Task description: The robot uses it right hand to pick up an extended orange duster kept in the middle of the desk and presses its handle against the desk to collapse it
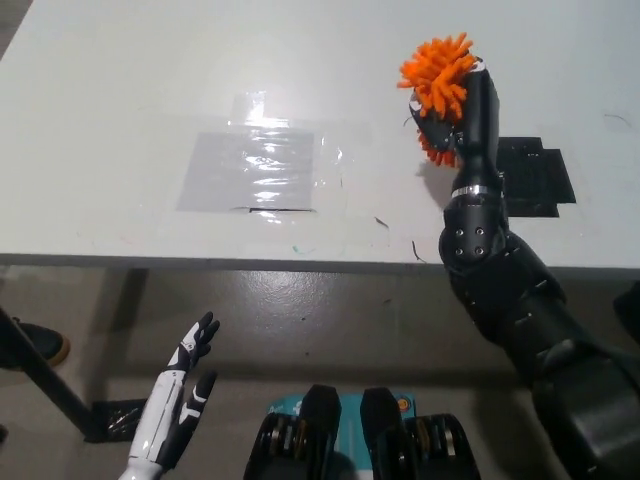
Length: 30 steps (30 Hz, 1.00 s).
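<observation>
The black right hand (470,95) grips the fluffy orange duster (438,85), whose head sits at the hand's ten o'clock; the white left hand (185,375) rests open.

head view | looks steeply down from above | covers desk (120,100) near edge, floor (300,320) below

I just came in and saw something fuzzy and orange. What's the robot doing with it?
The robot's black right hand is holding an orange duster up over the white desk, near a black patch. The fluffy head shows; its handle is hidden by the hand. The white left hand rests low beside the desk, fingers apart, holding nothing.
</observation>
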### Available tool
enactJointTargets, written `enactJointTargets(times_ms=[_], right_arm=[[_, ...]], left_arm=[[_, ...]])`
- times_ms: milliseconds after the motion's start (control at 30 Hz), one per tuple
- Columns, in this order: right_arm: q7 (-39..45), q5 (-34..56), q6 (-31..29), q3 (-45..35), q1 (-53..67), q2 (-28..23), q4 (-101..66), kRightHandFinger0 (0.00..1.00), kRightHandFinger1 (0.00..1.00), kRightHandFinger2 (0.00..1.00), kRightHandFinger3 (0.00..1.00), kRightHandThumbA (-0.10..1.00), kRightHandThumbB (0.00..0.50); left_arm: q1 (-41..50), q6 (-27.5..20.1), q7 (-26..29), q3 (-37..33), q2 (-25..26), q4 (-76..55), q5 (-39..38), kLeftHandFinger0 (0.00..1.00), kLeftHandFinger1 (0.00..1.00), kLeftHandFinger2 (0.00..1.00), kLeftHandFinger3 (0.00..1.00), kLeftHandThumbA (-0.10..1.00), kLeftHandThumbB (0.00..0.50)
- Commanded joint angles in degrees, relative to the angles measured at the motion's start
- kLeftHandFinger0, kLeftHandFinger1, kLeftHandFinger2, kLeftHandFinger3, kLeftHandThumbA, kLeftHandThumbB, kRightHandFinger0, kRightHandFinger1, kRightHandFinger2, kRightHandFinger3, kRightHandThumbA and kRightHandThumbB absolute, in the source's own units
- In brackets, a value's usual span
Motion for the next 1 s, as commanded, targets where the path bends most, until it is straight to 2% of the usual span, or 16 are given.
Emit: enactJointTargets(times_ms=[0, 33, 100, 200, 233, 300, 333, 400, 467, 633, 733, 800, 867, 900, 933, 967], right_arm=[[2.5, 4.7, 3.1, -3.9, 4.6, -3.7, 1.6, 0.0, 0.18, 0.56, 0.61, -0.1, 0.125], [0.9, 3.3, 3.1, -3.0, 3.9, -4.2, -0.9, 0.0, 0.17, 0.54, 0.6, -0.1, 0.146], [0.8, 1.4, 3.1, -0.8, 2.4, -5.6, -7.9, 0.0, 0.13, 0.52, 0.6, -0.1, 0.109], [1.0, 1.5, 3.1, -0.5, 2.7, -5.7, -8.8, 0.0, 0.13, 0.52, 0.61, -0.1, 0.106], [1.8, -1.0, 3.1, 2.4, -0.5, -8.3, -16.2, 0.0, 0.13, 0.57, 0.67, -0.1, 0.082], [1.0, -4.7, 3.1, 5.5, -3.1, -10.5, -19.6, 0.0, 0.25, 0.69, 0.73, -0.1, 0.099], [0.9, -4.4, 3.1, 6.0, -3.1, -10.6, -19.8, 0.0, 0.28, 0.71, 0.75, -0.1, 0.099], [0.7, -4.0, 3.1, 6.7, -3.0, -10.8, -20.0, 0.0, 0.28, 0.71, 0.75, -0.1, 0.101], [-0.4, -10.5, 3.1, 13.1, -8.1, -14.0, -20.9, 0.0, 0.17, 0.57, 0.64, -0.1, 0.152], [-0.7, -9.7, 3.1, 17.2, -9.7, -15.0, -19.4, 0.0, 0.17, 0.57, 0.64, -0.1, 0.175], [-0.6, -13.7, 3.1, 22.6, -12.7, -15.6, -14.8, 0.0, 0.21, 0.64, 0.69, -0.1, 0.21], [-1.1, -13.3, 3.1, 23.5, -12.9, -15.7, -14.5, 0.0, 0.21, 0.64, 0.69, -0.1, 0.21], [-0.5, -18.8, 3.1, 27.4, -14.9, -15.3, -8.6, 0.0, 0.19, 0.52, 0.5, -0.1, 0.252], [-0.2, -19.1, 3.1, 27.8, -15.1, -15.2, -7.7, 0.0, 0.16, 0.44, 0.38, -0.1, 0.263], [0.1, -21.0, 3.1, 29.7, -15.5, -14.7, -4.8, 0.0, 0.08, 0.37, 0.26, -0.1, 0.31], [0.3, -22.4, 3.5, 31.2, -15.8, -14.5, -3.1, 0.0, 0.04, 0.34, 0.2, -0.1, 0.293]], left_arm=[[-0.5, -1.4, 1.4, 0.5, 0.0, -1.2, -0.2, 1.0, 1.0, 1.0, 1.0, 1.0, 0.0], [-0.5, -1.3, 1.4, 0.5, -0.1, -1.2, -0.4, 1.0, 1.0, 1.0, 1.0, 1.0, 0.0], [-0.5, -1.3, 1.5, 0.6, -0.3, -1.0, -0.6, 1.0, 1.0, 1.0, 1.0, 1.0, 0.001], [-0.5, -1.3, 1.4, 0.7, -0.3, -1.0, -0.6, 1.0, 1.0, 1.0, 1.0, 1.0, 0.0], [-0.5, -0.5, 1.4, 0.7, -0.2, -1.3, 0.0, 1.0, 1.0, 1.0, 1.0, 1.0, 0.028], [-0.3, -0.3, 1.2, 0.8, -0.2, -1.5, -0.3, 1.0, 1.0, 1.0, 1.0, 1.0, 0.026], [-0.3, -0.3, 1.2, 0.8, -0.2, -1.5, -0.3, 1.0, 1.0, 1.0, 1.0, 1.0, 0.026], [-0.3, -0.3, 1.2, 0.8, -0.2, -1.5, -0.3, 1.0, 1.0, 1.0, 1.0, 1.0, 0.026], [-0.1, -0.7, 1.0, 0.8, -0.2, -1.5, -0.6, 1.0, 1.0, 1.0, 1.0, 1.0, 0.022], [0.0, -0.8, 0.9, 0.8, -0.1, -1.4, -0.7, 1.0, 1.0, 1.0, 1.0, 1.0, 0.015], [0.1, -1.0, 0.9, 0.8, -0.1, -1.5, -1.1, 1.0, 1.0, 1.0, 1.0, 1.0, 0.014], [0.1, -1.0, 0.9, 0.8, -0.1, -1.5, -1.1, 1.0, 1.0, 1.0, 1.0, 1.0, 0.014], [0.1, -0.6, 0.7, 0.8, -0.2, -1.5, -1.3, 1.0, 1.0, 1.0, 1.0, 1.0, 0.007], [0.2, -0.6, 0.7, 0.7, -0.3, -1.6, -1.4, 1.0, 1.0, 1.0, 1.0, 1.0, 0.001], [0.2, -0.7, 0.5, 0.7, -0.2, -1.6, -1.5, 1.0, 1.0, 1.0, 1.0, 1.0, 0.002], [0.2, -0.7, 0.5, 0.7, -0.2, -1.7, -1.5, 1.0, 1.0, 1.0, 1.0, 1.0, 0.0]])
